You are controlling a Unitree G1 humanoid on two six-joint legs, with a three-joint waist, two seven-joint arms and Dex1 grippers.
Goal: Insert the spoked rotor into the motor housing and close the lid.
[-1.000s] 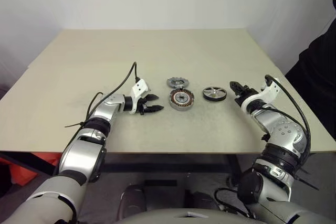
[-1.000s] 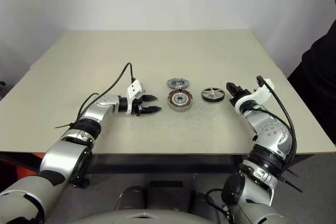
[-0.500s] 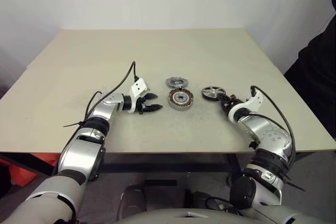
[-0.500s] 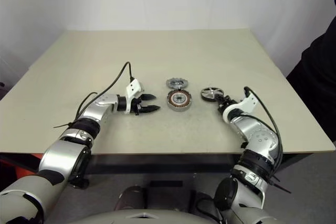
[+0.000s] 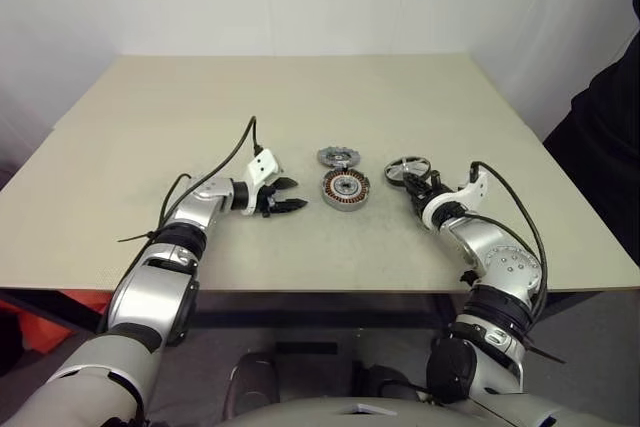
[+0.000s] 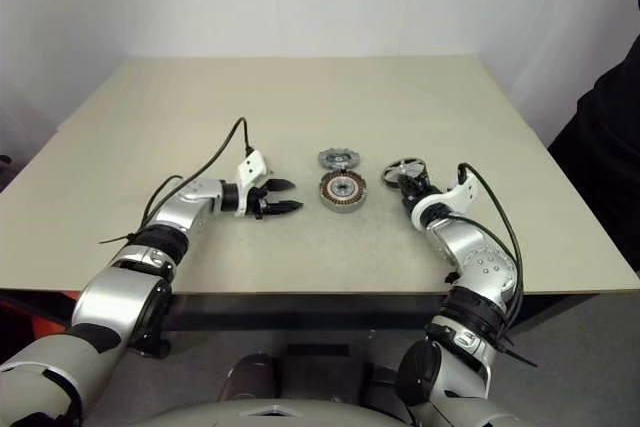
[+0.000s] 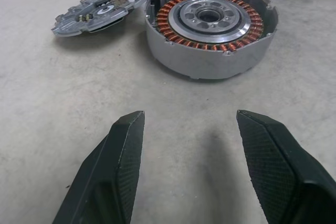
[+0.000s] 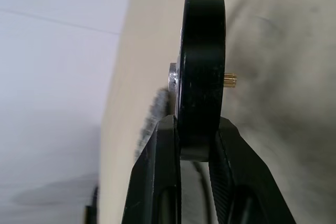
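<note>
While the right gripper (image 8: 195,139) is clamping its two black fingers (image 8: 160,182) on the dark rim of the spoked rotor (image 5: 409,170), the wheel is tilting up off the table (image 5: 300,97), its near edge pinched and its spokes facing up and away. Seen edge-on from the right wrist, the rim is standing between the pads with a small brass pin poking out of one face and the silver hub out of the other. From the rotor, the motor housing (image 5: 345,188) is lying flat at about nine o'clock, well apart from it, copper windings ringing its silver centre. From the housing, the lid (image 5: 338,157) is sitting at twelve o'clock, its notched edge touching or all but touching the housing wall. At nine o'clock from the housing, the left gripper (image 5: 287,195) is hovering near it with its fingers spread wide and nothing between them, pointing toward the housing.
</note>
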